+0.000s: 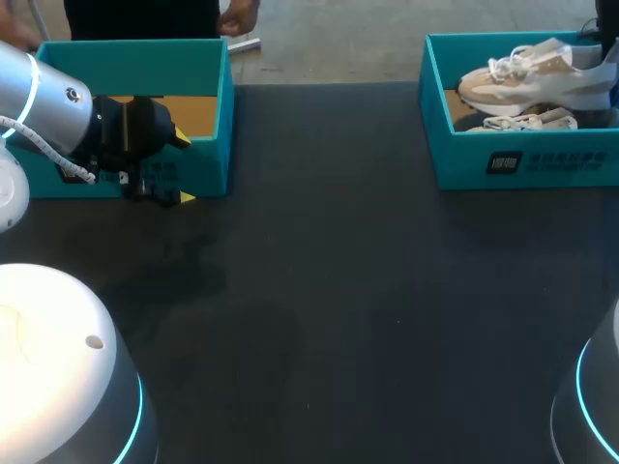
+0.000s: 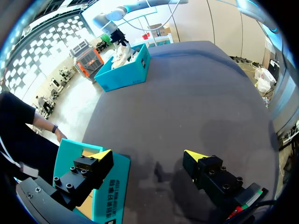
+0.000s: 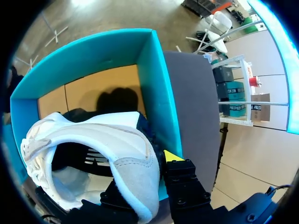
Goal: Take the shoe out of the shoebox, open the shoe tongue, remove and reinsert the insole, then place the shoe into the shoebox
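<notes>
My right pincer [image 3: 142,172] is closed on the shoe [image 3: 93,135]. The grey suede of the heel fills the gap between its fingers. One yellow tip presses against that suede, and the other is hidden behind the shoe. The shoe is white and beige, and I hold it inside the teal shoebox [image 3: 159,93], with its opening turned towards my wrist and the brown cardboard floor beyond it.

From above, the shoebox [image 1: 527,164] stands at the far right of the dark table [image 1: 338,290]. The shoe [image 1: 527,77] sits high in it, level with the rim. The other shoe [image 1: 527,121] lies lower, against the front wall.

My left pincer [image 1: 184,169] is well apart from all that, at the second box [image 1: 126,53], a teal one at the far left with its top open. In the wrist view, my left pincer [image 2: 147,155] is spread wide and has hold of nothing. One yellow tip is over the box's front edge and the other is over bare table.
</notes>
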